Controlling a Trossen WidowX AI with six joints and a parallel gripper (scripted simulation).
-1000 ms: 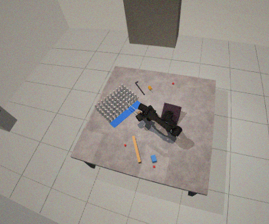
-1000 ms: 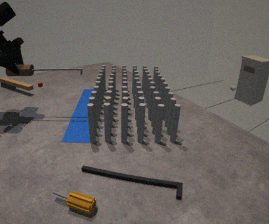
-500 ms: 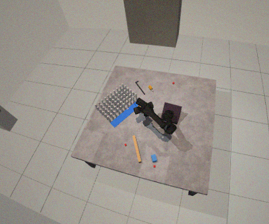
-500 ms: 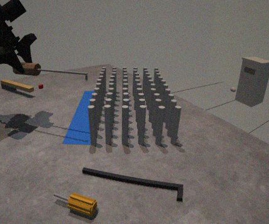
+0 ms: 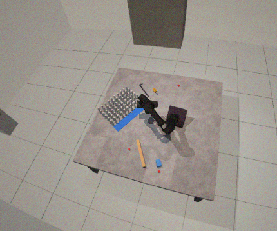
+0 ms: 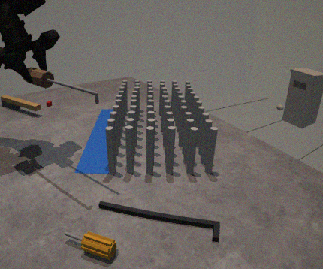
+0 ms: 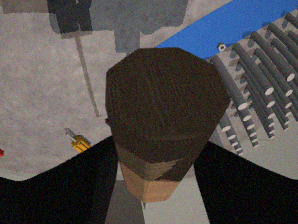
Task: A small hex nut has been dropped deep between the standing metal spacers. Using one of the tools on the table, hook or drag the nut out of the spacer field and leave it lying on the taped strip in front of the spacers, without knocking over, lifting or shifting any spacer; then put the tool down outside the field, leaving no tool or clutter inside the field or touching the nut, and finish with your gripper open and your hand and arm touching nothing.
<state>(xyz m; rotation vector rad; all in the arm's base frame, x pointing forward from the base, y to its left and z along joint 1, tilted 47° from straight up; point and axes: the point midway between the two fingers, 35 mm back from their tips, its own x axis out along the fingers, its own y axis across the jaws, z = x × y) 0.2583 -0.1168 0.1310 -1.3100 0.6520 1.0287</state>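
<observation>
My gripper (image 5: 143, 99) (image 6: 31, 72) (image 7: 156, 145) is shut on the wooden handle (image 6: 40, 77) (image 7: 162, 107) of a hook tool and holds it in the air, off the table. The tool's thin metal rod (image 6: 73, 87) points past the spacers toward the black L-shaped bar and ends in a small downturned hook (image 6: 97, 98), outside the field. The grey standing spacers (image 5: 118, 104) (image 6: 159, 124) (image 7: 260, 85) are all upright. The blue taped strip (image 5: 128, 119) (image 6: 95, 144) (image 7: 235, 25) lies along their front. A small ring, seemingly the nut (image 7: 220, 47), shows at the field's edge by the strip.
A black L-shaped bar (image 5: 143, 89) (image 6: 159, 217) and a yellow-handled screwdriver (image 5: 154, 91) (image 6: 98, 245) (image 7: 79, 143) lie beside the field. An orange stick (image 5: 141, 153) (image 6: 20, 102), a blue block (image 5: 158, 162) and small red markers (image 6: 49, 104) lie further off. The arm's dark base (image 5: 177, 115) stands mid-table.
</observation>
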